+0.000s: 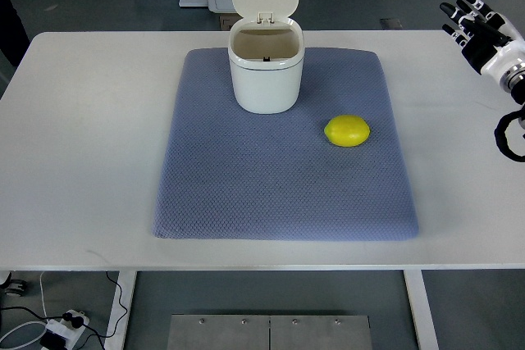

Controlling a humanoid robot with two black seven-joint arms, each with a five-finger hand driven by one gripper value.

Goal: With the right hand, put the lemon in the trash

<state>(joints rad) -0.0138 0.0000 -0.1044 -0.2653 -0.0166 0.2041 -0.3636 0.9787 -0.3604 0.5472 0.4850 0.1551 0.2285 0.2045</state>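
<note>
Resting on quilted grey mat: oval lemon (glossy, yellow).

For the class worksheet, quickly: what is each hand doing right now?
Left hand: not in view.
Right hand: open, fingers spread, holding nothing, far right of the lemon.

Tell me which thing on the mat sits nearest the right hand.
The lemon: the only yellow thing, lying on the mat's right half, closer to the right hand than the white bin.

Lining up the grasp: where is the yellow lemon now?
The yellow lemon lies on the blue-grey mat, right of centre, just right of and nearer than the open white bin.
</note>
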